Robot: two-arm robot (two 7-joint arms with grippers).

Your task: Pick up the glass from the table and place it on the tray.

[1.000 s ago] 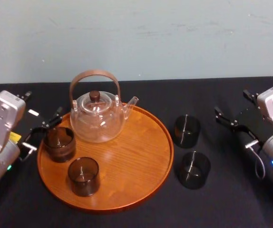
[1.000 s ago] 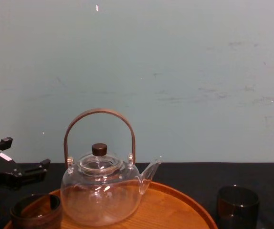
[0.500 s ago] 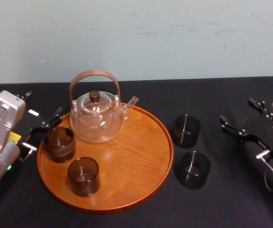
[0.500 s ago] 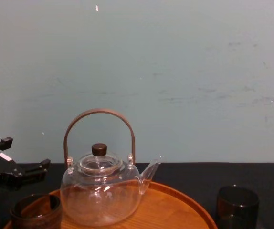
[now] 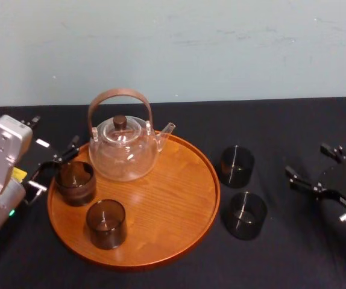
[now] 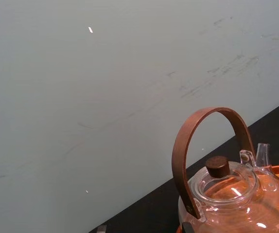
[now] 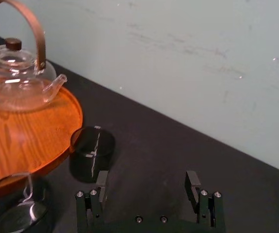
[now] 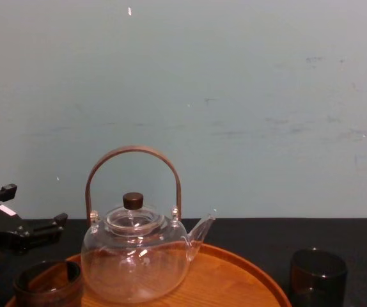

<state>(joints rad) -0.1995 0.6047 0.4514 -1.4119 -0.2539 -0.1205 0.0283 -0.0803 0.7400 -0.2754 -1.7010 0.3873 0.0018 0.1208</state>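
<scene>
Far glass (image 5: 237,165) and near glass (image 5: 245,214): upright on the table (image 5: 281,259), just beside the right rim of the tray (image 5: 173,201), a little apart from each other, neither one lifted.

Right gripper (image 5: 306,160): low over the table to the right of both glasses, well apart from them, jaws spread wide with nothing between. Faces the pair, probably so as to take one from the open side, away from the tray's rim.

On the tray: a left glass (image 5: 75,182) by the left rim, a front glass (image 5: 106,223) nearer the robot, and a teapot (image 5: 123,147) at the back. Bare wood across the middle and right, seemingly room enough for the next glass.

Left gripper (image 5: 51,171): at the tray's left edge, just beside the left glass, jaws spread; around the glass or merely beside it, cannot be told.

Surface: flat, matte black. Behind: a plain pale blue-green wall (image 5: 221,48) with faint scuffs.
</scene>
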